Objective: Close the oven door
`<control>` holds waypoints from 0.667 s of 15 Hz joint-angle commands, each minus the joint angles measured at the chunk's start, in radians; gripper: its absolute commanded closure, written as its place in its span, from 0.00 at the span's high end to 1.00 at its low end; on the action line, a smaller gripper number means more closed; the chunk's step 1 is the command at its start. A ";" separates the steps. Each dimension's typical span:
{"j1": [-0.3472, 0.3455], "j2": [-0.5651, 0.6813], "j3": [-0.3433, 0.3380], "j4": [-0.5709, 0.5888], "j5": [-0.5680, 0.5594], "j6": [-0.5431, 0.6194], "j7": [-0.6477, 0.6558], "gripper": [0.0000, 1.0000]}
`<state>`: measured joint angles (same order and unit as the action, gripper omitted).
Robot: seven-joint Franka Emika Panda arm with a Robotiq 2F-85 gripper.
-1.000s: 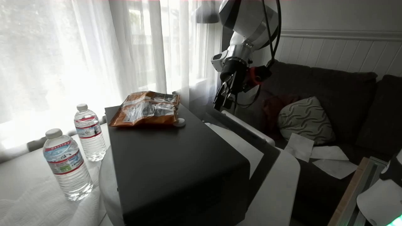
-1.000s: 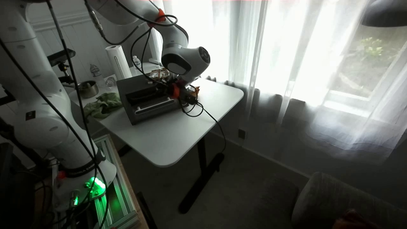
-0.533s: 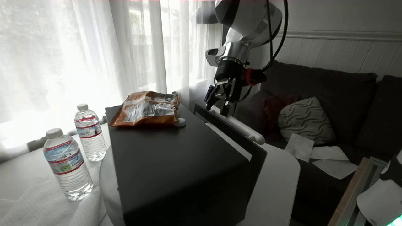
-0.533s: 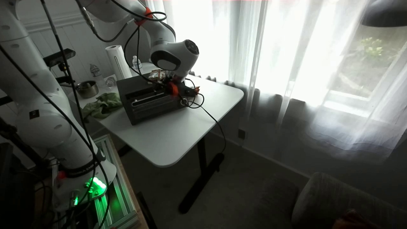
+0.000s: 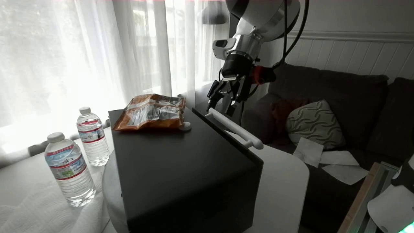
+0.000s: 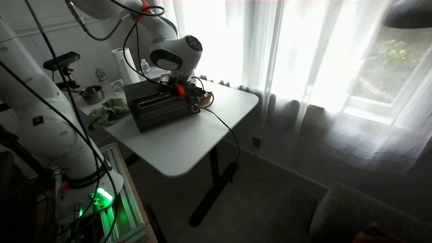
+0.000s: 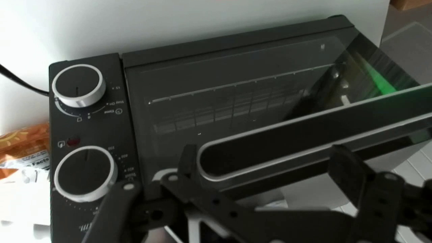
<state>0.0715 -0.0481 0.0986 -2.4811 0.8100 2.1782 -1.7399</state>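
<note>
The oven (image 5: pixel 181 161) is a large matte black box on a white table, also in an exterior view (image 6: pixel 138 88). The oven door (image 7: pixel 216 101), a dark panel with a glass window, stands nearly upright against the oven's front, also in an exterior view (image 6: pixel 162 116). Little or no gap shows along its top edge; I cannot tell if it is fully flush. Its pale bar handle (image 5: pixel 236 129) runs along the top. My gripper (image 7: pixel 266 162) is open, its fingers apart beside the handle's knob-side end; contact is unclear. In an exterior view, my gripper (image 5: pixel 220 109) is just above that end.
An orange snack bag (image 5: pixel 152 111) lies on the oven top. Two water bottles (image 5: pixel 69 171) stand behind the oven. Two knobs (image 7: pixel 79 86) are beside the door. A metal pot (image 6: pixel 92 95) and a green cloth (image 6: pixel 109 111) are on the table (image 6: pixel 175 148).
The oven door has swung up from leaning outward to nearly upright against the oven. My gripper has moved with it toward the oven and now sits slightly higher, fingers still apart.
</note>
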 commanded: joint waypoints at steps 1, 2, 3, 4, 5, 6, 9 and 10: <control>0.001 -0.142 -0.029 -0.094 0.118 0.011 -0.053 1.00; -0.004 -0.158 -0.039 -0.100 0.120 -0.012 -0.007 1.00; -0.010 -0.170 -0.045 -0.109 0.102 -0.021 0.062 1.00; -0.017 -0.187 -0.050 -0.124 0.085 -0.007 0.138 1.00; -0.022 -0.209 -0.057 -0.142 0.071 -0.003 0.191 1.00; -0.029 -0.237 -0.064 -0.162 0.061 0.001 0.245 1.00; -0.062 -0.348 -0.083 -0.231 -0.004 -0.011 0.430 1.00; -0.076 -0.388 -0.089 -0.251 -0.039 -0.016 0.497 1.00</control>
<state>0.0265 -0.2730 0.0250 -2.6368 0.8525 2.1721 -1.4239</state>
